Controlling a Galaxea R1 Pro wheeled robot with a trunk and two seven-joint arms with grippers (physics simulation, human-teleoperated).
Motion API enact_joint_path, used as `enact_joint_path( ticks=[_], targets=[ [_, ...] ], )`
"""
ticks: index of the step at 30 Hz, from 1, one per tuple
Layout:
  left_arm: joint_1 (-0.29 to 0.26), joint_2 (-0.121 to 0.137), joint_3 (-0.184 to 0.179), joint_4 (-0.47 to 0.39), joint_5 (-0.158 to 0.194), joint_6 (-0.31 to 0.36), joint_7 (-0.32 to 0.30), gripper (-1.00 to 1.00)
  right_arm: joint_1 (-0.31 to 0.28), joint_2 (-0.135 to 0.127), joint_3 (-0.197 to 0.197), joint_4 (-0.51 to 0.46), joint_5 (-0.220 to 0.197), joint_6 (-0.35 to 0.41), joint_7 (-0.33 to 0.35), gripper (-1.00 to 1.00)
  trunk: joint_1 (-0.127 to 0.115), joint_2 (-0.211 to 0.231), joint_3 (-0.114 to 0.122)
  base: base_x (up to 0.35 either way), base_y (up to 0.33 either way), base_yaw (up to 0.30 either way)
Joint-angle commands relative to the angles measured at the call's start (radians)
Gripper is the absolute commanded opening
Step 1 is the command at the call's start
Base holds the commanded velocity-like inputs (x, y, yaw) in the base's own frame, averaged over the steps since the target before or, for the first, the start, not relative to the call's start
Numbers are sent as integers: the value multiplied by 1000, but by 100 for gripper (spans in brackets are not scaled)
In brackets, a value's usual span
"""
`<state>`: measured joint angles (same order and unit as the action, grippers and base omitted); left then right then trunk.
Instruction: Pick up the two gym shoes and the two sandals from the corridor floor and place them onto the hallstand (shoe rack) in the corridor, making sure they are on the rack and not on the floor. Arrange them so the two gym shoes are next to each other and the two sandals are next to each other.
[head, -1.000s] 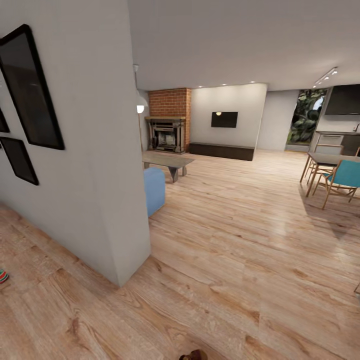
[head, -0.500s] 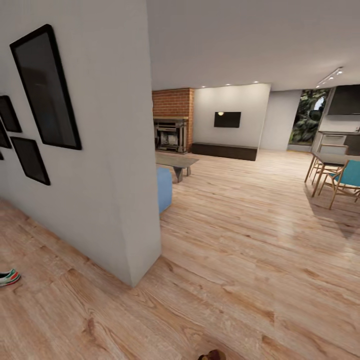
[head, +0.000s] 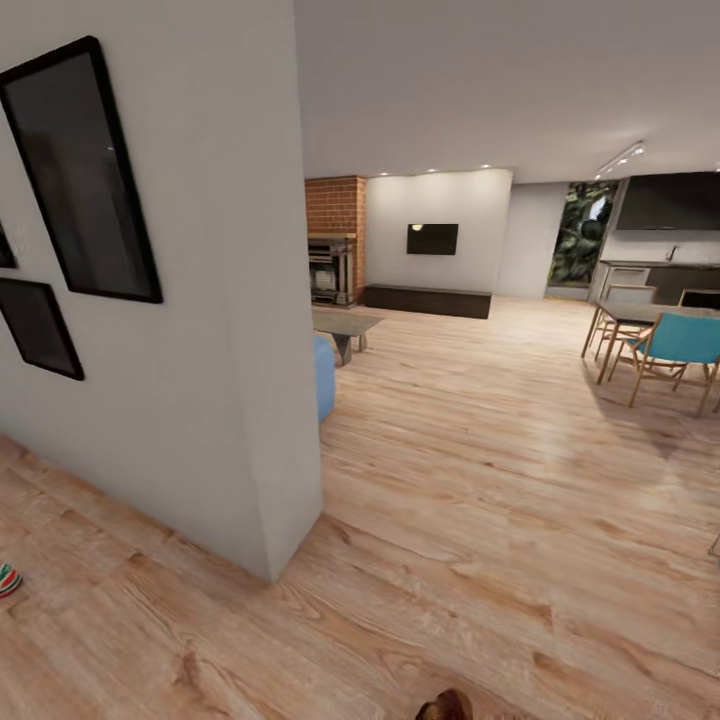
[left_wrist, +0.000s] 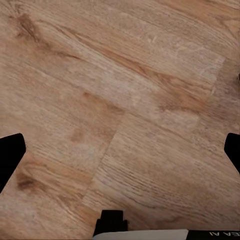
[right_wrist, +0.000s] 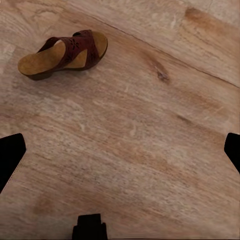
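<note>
Lying on the light brown wood-grain plank corridor floor (right_wrist: 150, 150), a dark reddish-brown open sandal with a tan footbed (right_wrist: 64, 53) rests on its sole, well apart from the right hand (right_wrist: 120, 155), whose black fingertips (right_wrist: 10, 157) stand spread wide. The left hand (left_wrist: 120, 157) is likewise spread above bare planks. In the head view, a white gym shoe's orange-red and green end (head: 7, 579) peeks in near the pale grey wall (head: 200, 330) hung with black picture frames (head: 85, 175).
</note>
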<state>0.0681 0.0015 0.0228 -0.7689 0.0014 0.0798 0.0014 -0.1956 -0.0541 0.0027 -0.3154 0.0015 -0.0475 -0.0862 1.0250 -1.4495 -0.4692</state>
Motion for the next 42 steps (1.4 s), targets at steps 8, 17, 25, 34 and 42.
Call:
enact_joint_path(
  ticks=[8, 17, 25, 34, 42],
  targets=[
    [1, 0, 0, -3, 0, 6, 0, 100, -1, 0, 0, 2, 0, -3, -3, 100, 0, -1, 0, 0, 338, -284],
    [1, 0, 0, -3, 0, 6, 0, 100, -1, 0, 0, 5, 0, -3, -2, 100, 0, -1, 4, 0, 338, -291],
    [1, 0, 0, -3, 0, 5, 0, 100, -1, 1, -1, 5, 0, -3, -1, 100, 0, -1, 8, 0, 326, -297],
    [1, 0, 1, -2, 0, 5, 0, 100, -1, 2, -1, 5, 0, -3, -1, 100, 0, -1, 13, 0, 134, -300],
    [1, 0, 2, 0, 0, 5, 0, 100, -1, 2, -1, 5, 0, -3, -1, 100, 0, -1, 19, 0, 12, -300]
  ],
)
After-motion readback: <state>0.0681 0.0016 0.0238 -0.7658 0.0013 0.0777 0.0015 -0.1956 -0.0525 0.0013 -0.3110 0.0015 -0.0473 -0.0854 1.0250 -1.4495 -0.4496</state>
